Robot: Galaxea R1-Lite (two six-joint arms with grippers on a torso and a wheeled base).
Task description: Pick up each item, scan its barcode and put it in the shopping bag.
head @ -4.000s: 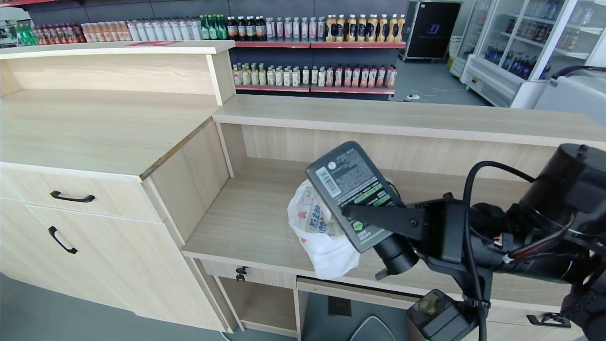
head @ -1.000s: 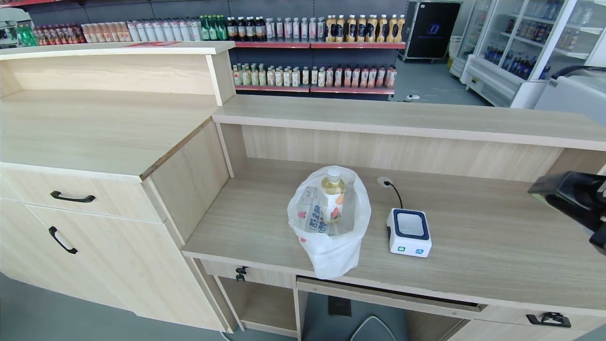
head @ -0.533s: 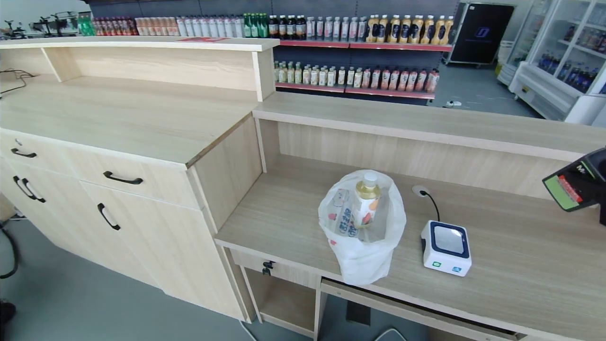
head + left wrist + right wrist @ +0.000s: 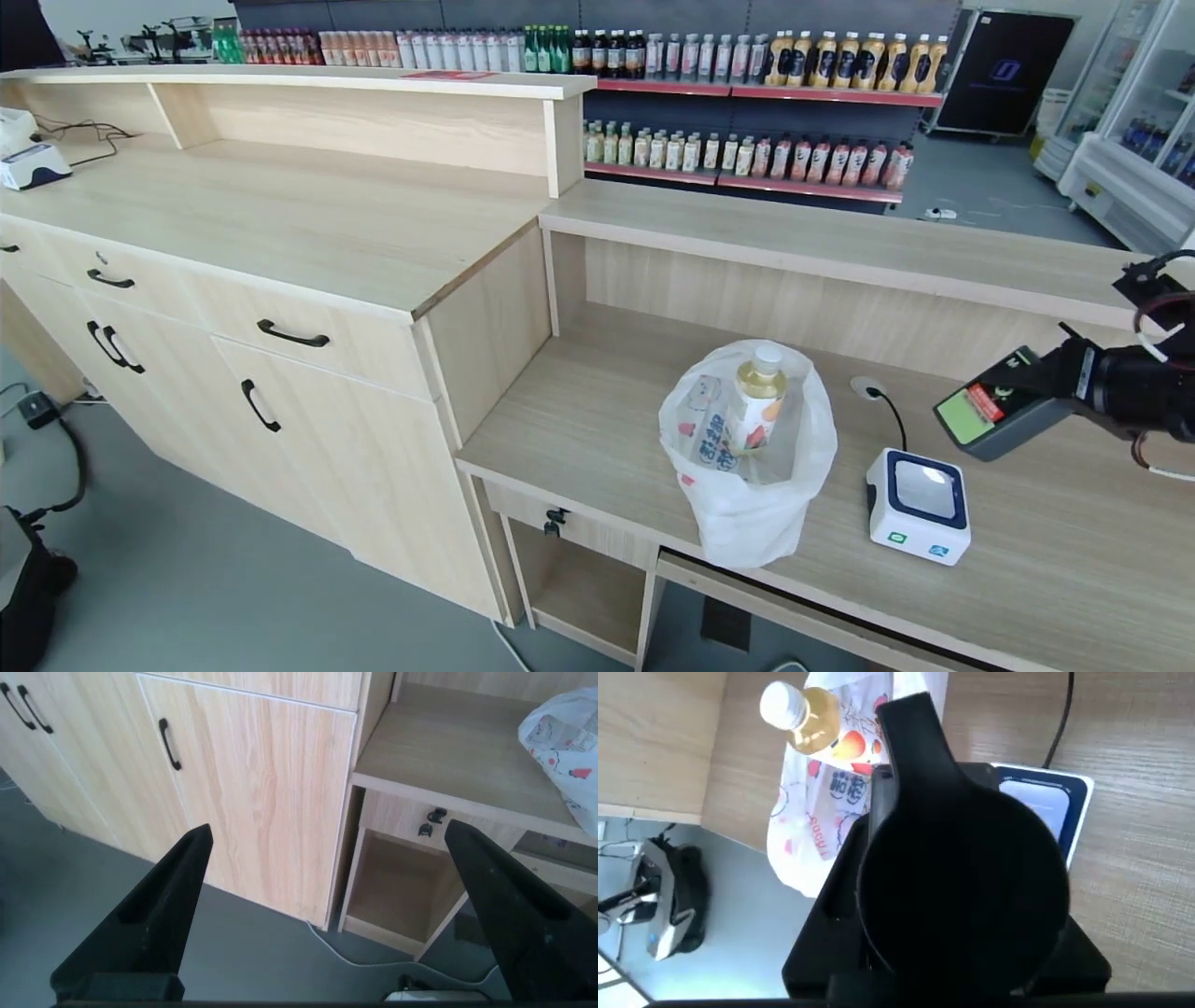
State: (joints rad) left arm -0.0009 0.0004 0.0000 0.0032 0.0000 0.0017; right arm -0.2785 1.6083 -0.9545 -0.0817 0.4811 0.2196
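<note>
A white plastic shopping bag (image 4: 747, 485) stands open on the low desk (image 4: 1046, 551), with a white-capped drink bottle (image 4: 758, 403) upright inside. Right of it sits the white barcode scanner (image 4: 920, 506), window up. My right gripper (image 4: 1060, 381) is shut on a dark flat pack (image 4: 999, 408) with a green and red label, held in the air above and right of the scanner. In the right wrist view the dark pack (image 4: 962, 887) covers the scanner (image 4: 1046, 798) in part, beside the bag (image 4: 817, 793). My left gripper (image 4: 327, 835) hangs open above desk height, by the cabinet doors.
A taller counter (image 4: 280, 224) with drawers and black handles stands to the left, with a small device (image 4: 33, 166) and cables at its far end. A raised shelf (image 4: 840, 247) backs the desk. The scanner's cable (image 4: 892, 411) runs to a desk hole. Bottle shelves line the rear.
The head camera has turned left, shifting the whole picture right. My right gripper has carried the pack from above the bag out to the right, then back in toward the scanner.
</note>
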